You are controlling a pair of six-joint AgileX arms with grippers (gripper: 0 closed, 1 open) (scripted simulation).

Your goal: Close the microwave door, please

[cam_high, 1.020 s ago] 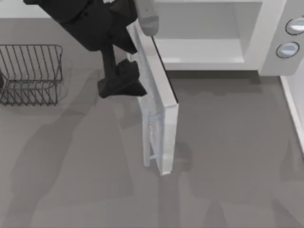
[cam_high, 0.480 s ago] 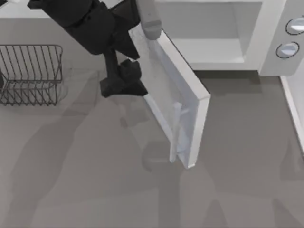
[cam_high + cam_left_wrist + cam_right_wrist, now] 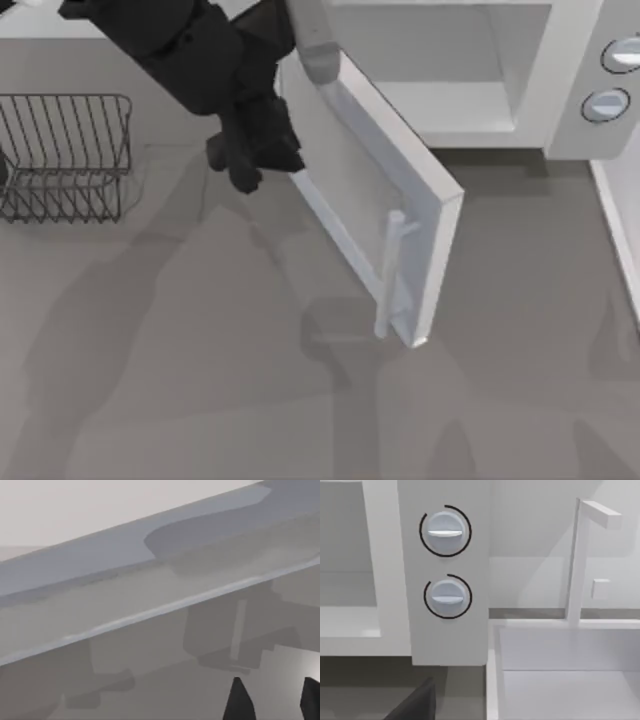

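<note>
Our left gripper (image 3: 252, 160) hangs just outside the microwave door (image 3: 365, 205), on the door's outer face near the hinge end, at the table's (image 3: 180, 380) rear left. From above we can't tell if the fingers are apart or together, as the dark wrist covers them. In the left wrist view two dark fingertips (image 3: 239, 702) stand apart with open space between them, clamped on nothing; the door panel (image 3: 150, 595) runs across just beyond the tips, prob. not touching, though contact is hard to judge here.

The door stands part open, swung out at an angle from the microwave (image 3: 520, 60), its free edge pointing away from the fingers toward the table's front. The pale bar handle (image 3: 388, 275) sits near that free edge, well apart from the gripper. The oven cavity (image 3: 440, 95) lies open behind the door.

A wire basket (image 3: 65, 155) rests at the table's left, on the far side of the gripper from the door.

Our right arm's wrist cam looks at the control panel w/ two round knobs (image 3: 445, 532), and a white sink w/ faucet (image 3: 580, 560) beside it.
</note>
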